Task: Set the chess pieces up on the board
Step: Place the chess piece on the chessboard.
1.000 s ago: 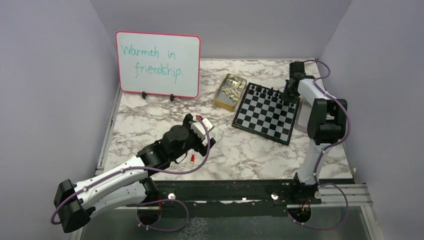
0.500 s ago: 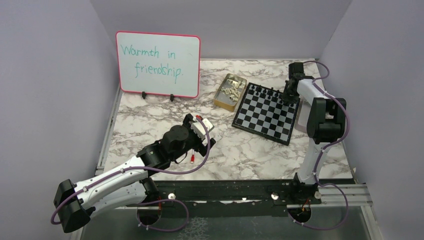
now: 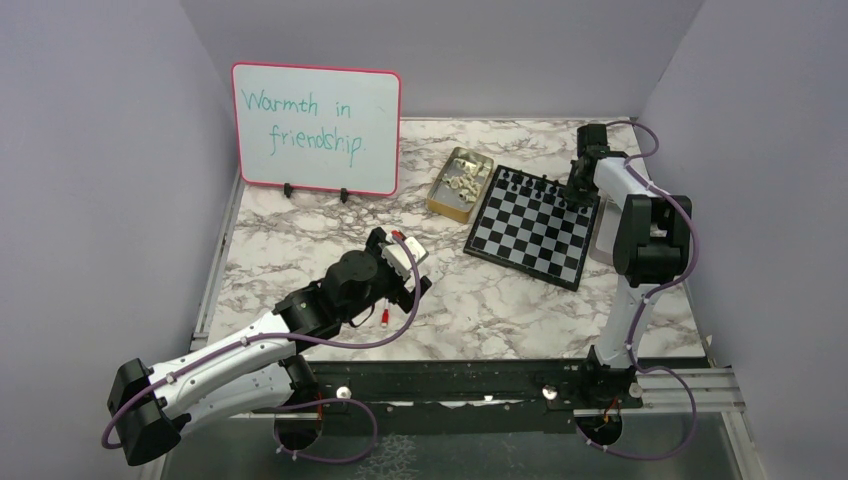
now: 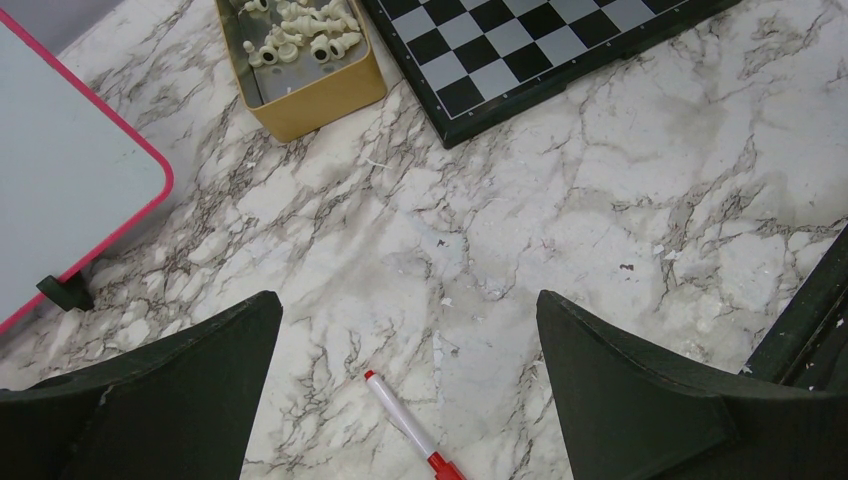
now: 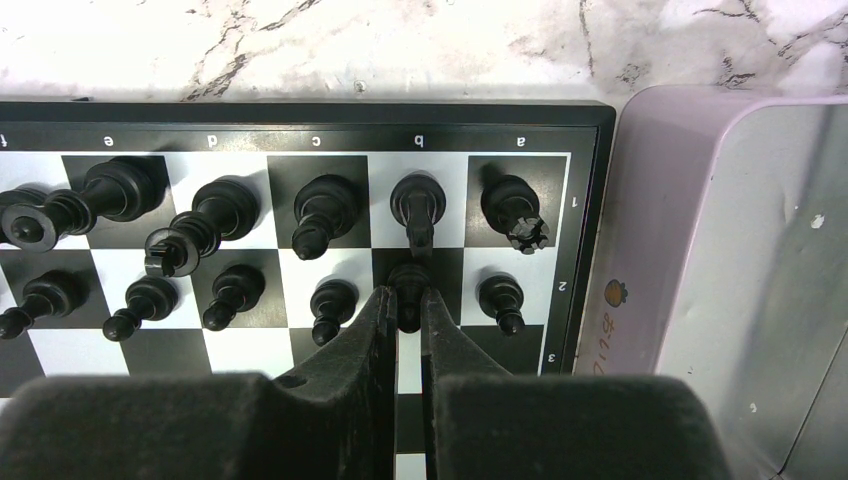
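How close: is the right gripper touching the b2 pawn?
Touching. Right wrist view: right gripper pinches the b2 pawn, fingers against both sides, no gap.

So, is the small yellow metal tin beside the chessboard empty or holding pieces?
Holding pieces: pale cream chessmen lie heaped in the small yellow metal tin, with bare floor showing at one end.

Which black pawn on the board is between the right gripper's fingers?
The glossy black pawn in column b; only it sits between the fingers.

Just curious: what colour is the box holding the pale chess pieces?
The box is mustard yellow, clearest in the left wrist view.
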Motion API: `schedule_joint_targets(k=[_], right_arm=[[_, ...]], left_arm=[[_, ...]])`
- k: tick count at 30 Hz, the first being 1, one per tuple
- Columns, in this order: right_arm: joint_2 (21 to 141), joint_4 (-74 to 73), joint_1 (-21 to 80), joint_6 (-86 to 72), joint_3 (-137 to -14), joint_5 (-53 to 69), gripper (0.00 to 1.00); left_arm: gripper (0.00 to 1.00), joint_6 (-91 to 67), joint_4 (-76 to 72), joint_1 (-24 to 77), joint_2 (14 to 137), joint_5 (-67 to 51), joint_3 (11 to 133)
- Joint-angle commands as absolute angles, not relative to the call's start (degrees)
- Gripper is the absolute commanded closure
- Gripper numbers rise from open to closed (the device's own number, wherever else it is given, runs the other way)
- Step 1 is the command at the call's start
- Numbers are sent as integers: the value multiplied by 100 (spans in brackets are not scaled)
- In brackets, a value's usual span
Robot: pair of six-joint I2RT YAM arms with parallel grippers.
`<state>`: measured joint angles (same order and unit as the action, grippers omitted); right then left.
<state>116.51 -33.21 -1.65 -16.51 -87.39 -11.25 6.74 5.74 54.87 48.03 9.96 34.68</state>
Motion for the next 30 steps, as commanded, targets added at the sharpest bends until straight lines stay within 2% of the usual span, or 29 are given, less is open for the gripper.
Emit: schedule_joint_targets(k=[1,20,30], right_arm=[[11789,-3580,-149,-1691,-8794,-1258,86],[11687,-3681,-149,-1663,-8763,-1244,86],[11648,-3692,-149,-1637,-8753,-1213,80]], left_arm=[[1,728,492,5507,4792,1107,3421],[1,728,501,5502,4789,1099,3427],[1,719,491,5509,4795,1086,3426]])
